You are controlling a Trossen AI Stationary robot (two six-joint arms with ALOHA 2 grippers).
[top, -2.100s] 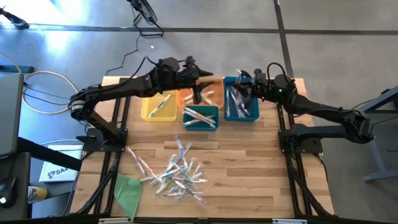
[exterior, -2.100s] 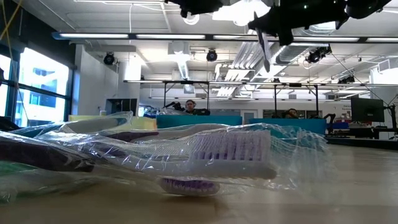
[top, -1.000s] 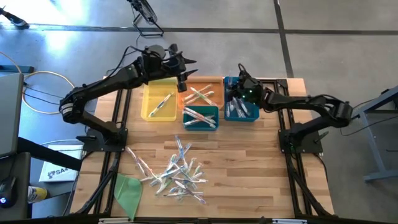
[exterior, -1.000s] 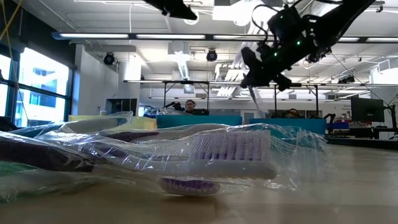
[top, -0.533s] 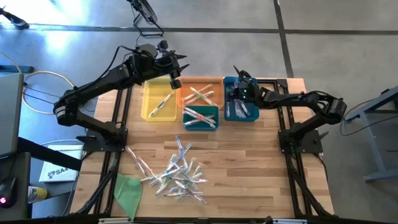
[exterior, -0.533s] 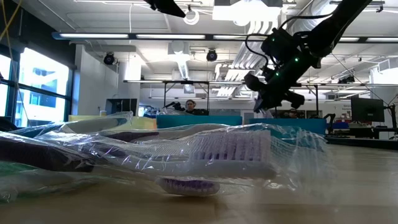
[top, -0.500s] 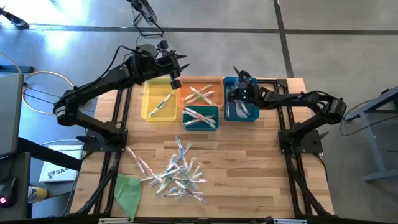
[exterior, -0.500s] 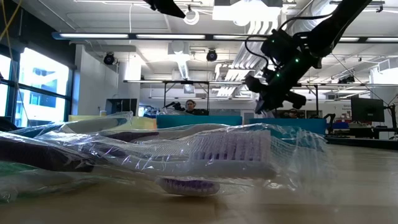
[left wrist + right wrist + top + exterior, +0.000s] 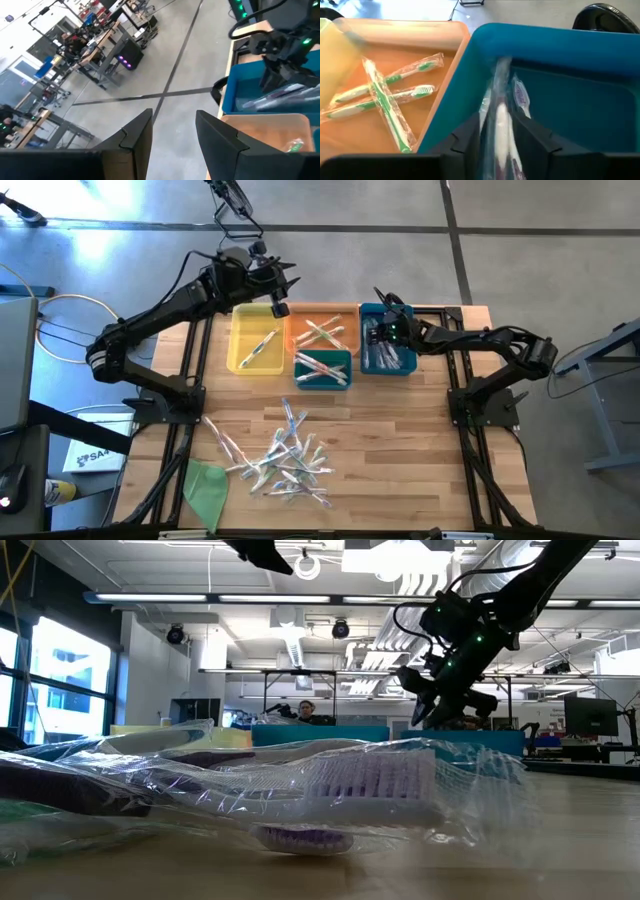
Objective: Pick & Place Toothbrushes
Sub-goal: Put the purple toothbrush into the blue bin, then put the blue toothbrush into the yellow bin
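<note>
While the left gripper (image 9: 283,288) hangs spread and empty beyond the yellow bin (image 9: 256,345), the right gripper (image 9: 495,135), jaws parted, straddles a wrapped toothbrush (image 9: 501,120) inside the blue bin (image 9: 580,95); grip uncertain.

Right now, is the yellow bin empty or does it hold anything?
Not empty: the yellow bin holds one toothbrush lying slantwise, seen from above.

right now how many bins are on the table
4, grouped at the table's far edge: yellow bin on the left, orange bin beside it, small teal bin in front of the orange, blue bin rightmost.
</note>
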